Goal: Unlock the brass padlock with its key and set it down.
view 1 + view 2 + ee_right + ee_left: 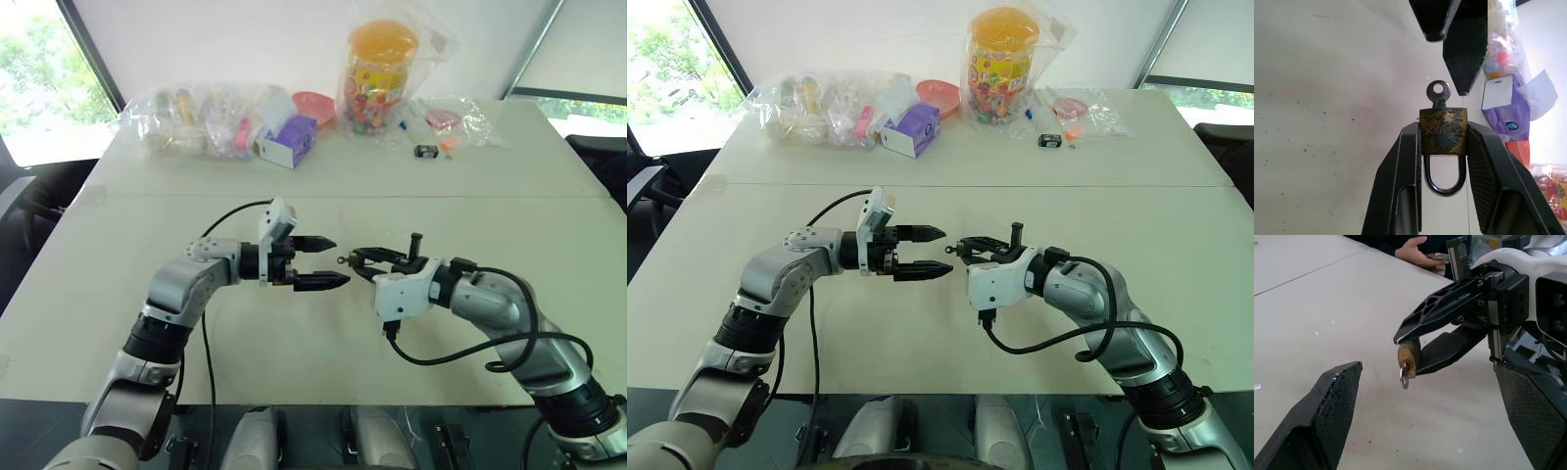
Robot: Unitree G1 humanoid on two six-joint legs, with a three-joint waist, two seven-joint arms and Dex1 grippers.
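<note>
Between right gripper point(1444, 142) fingers, keyed brass padlock point(1443, 131)

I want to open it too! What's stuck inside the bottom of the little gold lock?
A small silver key sits in the brass padlock, its round head sticking out. The blade is hidden inside. The right gripper pinches the lock.
</note>
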